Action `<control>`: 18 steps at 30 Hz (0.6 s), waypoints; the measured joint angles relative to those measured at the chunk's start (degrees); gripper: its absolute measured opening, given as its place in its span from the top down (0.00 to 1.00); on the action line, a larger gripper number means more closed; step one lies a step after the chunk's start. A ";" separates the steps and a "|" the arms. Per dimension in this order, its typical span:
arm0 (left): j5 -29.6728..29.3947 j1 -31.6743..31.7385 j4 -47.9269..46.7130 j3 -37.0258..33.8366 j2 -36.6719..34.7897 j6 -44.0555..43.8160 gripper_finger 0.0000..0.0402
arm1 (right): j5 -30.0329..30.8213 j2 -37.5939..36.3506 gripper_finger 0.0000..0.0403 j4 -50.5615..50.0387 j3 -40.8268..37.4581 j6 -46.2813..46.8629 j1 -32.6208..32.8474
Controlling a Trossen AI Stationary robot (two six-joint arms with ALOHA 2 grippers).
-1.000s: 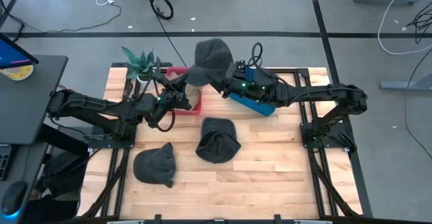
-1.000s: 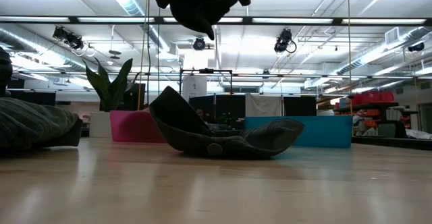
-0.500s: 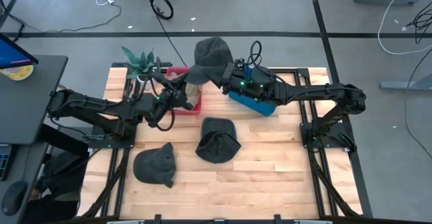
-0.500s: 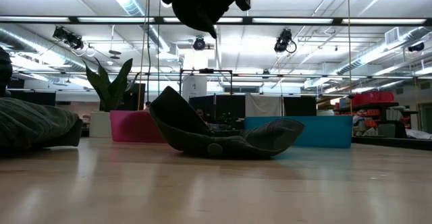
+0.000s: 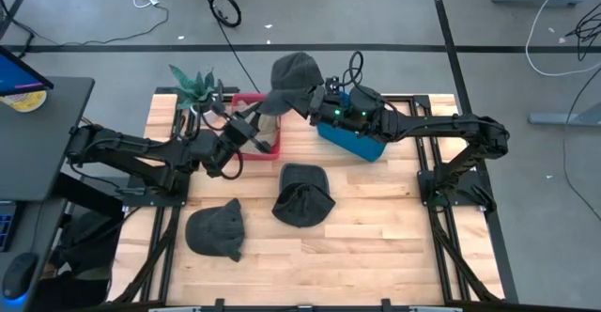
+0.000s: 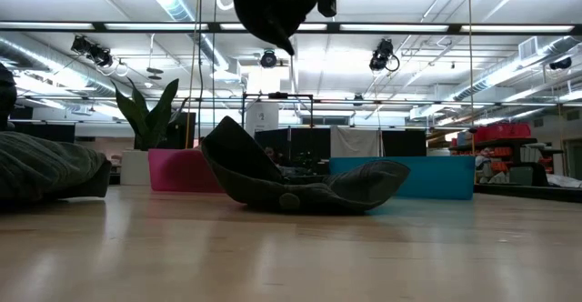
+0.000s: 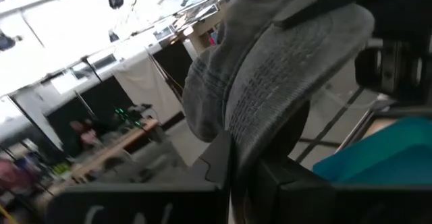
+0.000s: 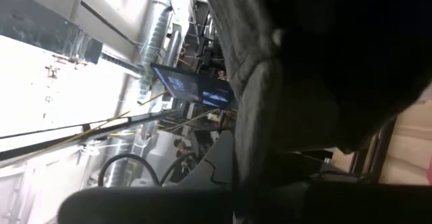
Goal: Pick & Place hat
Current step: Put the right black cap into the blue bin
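A dark grey hat (image 5: 294, 72) hangs in the air over the table's far edge, between the pink bin (image 5: 266, 146) and the blue bin (image 5: 357, 146). In the low view the hat (image 6: 273, 6) shows at the top. My left gripper (image 5: 264, 117) reaches it from the table's left and is shut on it. My right gripper (image 5: 315, 101) comes from the right, also shut on it. Both wrist views are partly filled by the hat (image 7: 270, 82) (image 8: 260, 96). My left gripper pinches the hat's stitched brim (image 7: 237, 140) between its two fingers, at the brim's edge. The fingers lie about level and come from the table's left. The hat is lifted clear of the table. My right gripper pinches an edge of the hat's grey cloth (image 8: 251, 146) between its two fingers. The fingers lie about level and come from the table's right, opposite the left gripper. One layer or several, I cannot tell.
Two more dark hats lie on the wooden table, one in the middle (image 5: 302, 195) and one near the front left (image 5: 214, 229). A potted plant (image 5: 192, 86) stands at the far left corner beside the pink bin.
My left gripper has rolled about its own axis while staying in place, and the hat has turned a little with it. My right gripper has moved slightly toward the table's far side, closer to the hat. The hat stays in the air.
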 joint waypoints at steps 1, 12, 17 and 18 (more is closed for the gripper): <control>0.05 0.00 0.01 0.00 0.00 -1.81 0.92 | 0.02 0.00 0.99 0.03 0.00 0.46 -0.09; 0.27 -0.35 0.06 -0.04 -0.02 -11.69 0.92 | -2.07 -0.26 1.00 0.03 0.00 -0.68 -2.05; 5.54 0.22 -1.97 -0.04 -0.35 -14.66 0.92 | -4.47 -0.88 1.00 -0.48 0.00 -0.66 -3.99; 7.38 0.29 -2.73 -0.04 -0.45 -15.33 0.92 | -5.12 -1.10 1.00 -0.79 0.00 -0.66 -4.43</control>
